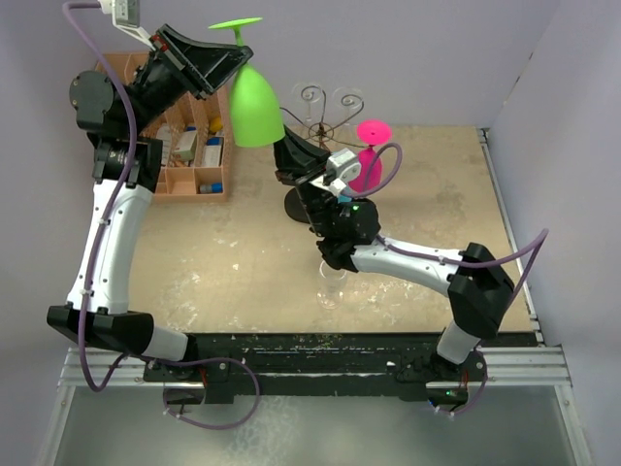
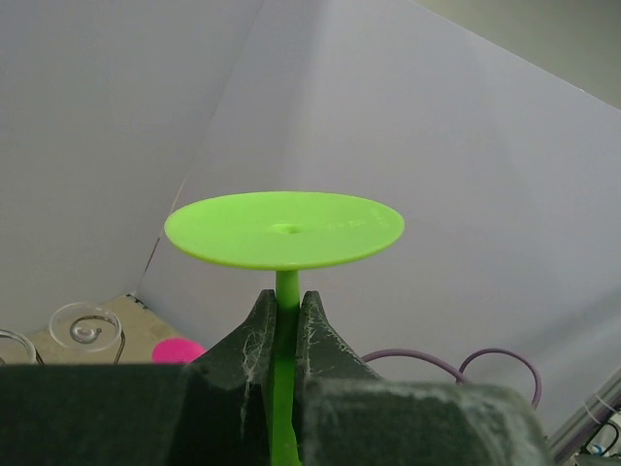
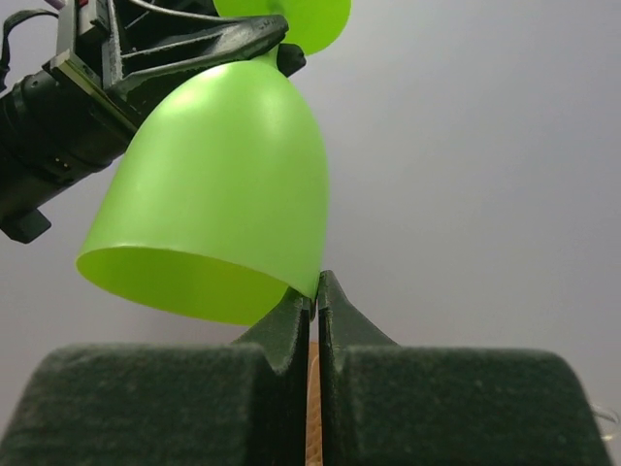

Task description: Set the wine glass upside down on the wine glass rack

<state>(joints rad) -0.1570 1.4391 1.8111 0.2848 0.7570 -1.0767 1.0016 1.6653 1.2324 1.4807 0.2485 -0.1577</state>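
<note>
Our left gripper (image 2: 287, 320) clamped the inverted wine glass (image 1: 254, 107) by its stem, aloft left of the wine glass rack (image 1: 325, 124), our right gripper (image 3: 314, 291) closed on the glass's rim; next, we judged, carry it across and hang it there.

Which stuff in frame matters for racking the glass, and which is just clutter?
Job:
- green glass, inverted, stem in the shut left jaws
- rack
- right jaws, shut on the bowl's rim

Lying about:
- pink glass, at the rack
- clear glass
- peach organizer
</note>
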